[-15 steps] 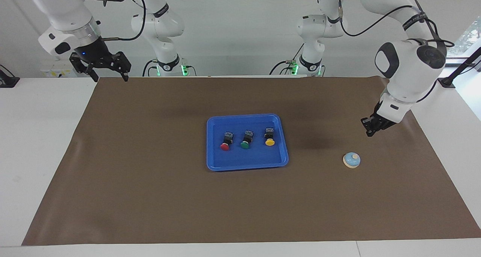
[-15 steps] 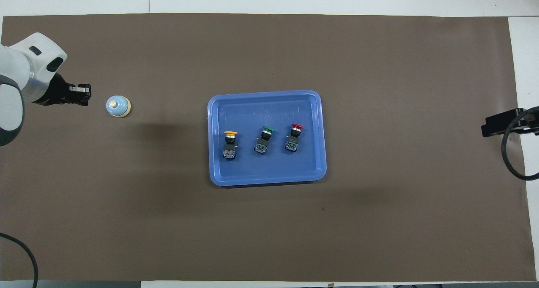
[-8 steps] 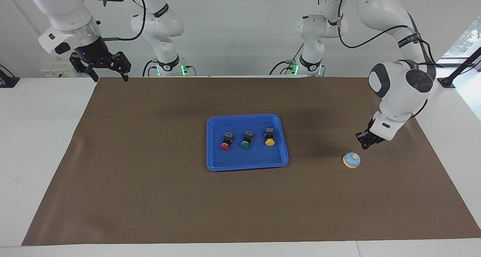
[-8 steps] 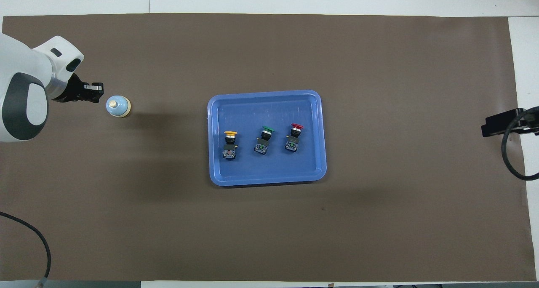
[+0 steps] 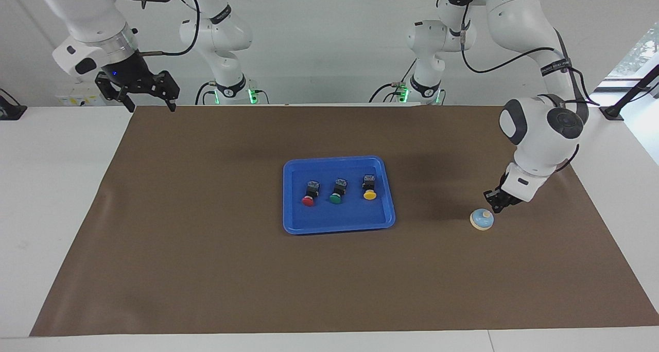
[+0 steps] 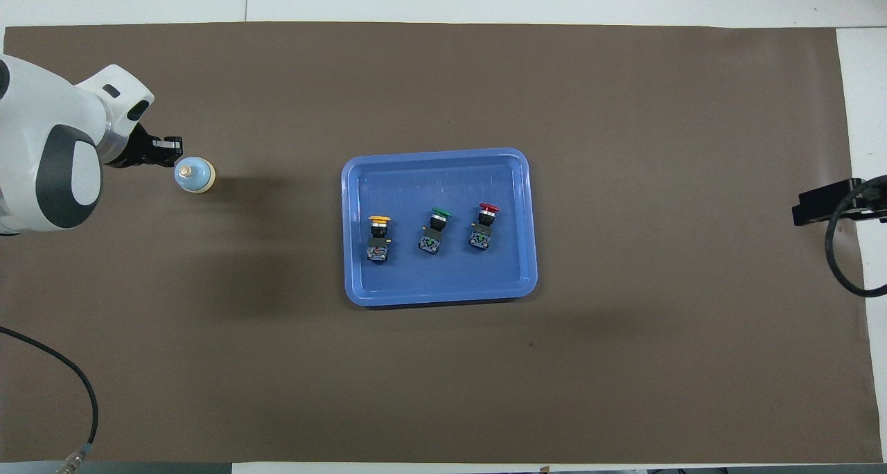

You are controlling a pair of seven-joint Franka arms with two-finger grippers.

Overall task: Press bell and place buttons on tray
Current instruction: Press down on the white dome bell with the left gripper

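The light-blue bell [image 5: 482, 219] [image 6: 194, 174] with its cream knob sits on the brown mat toward the left arm's end of the table. My left gripper [image 5: 494, 201] [image 6: 170, 152] is shut with nothing in it, tilted down, its tip just above and beside the bell, a small gap showing between them. The blue tray [image 5: 293, 223] [image 6: 357, 290] lies mid-table and holds the yellow button [image 5: 369, 187] [image 6: 378, 238], the green button [image 5: 337, 191] [image 6: 434, 231] and the red button [image 5: 310, 193] [image 6: 483, 226] in a row. My right gripper [image 5: 149, 105] hangs open at its own end, waiting.
A brown mat [image 5: 206, 269] covers most of the white table [image 5: 51, 187]. A black cable loops at the mat's edge by the right arm's end [image 6: 842, 252], and another cable lies at the mat's corner [image 6: 69, 405] close to the left arm.
The left arm has lowered its shut gripper from higher up near the bell to just beside the bell. The right arm, tray and buttons have not moved.
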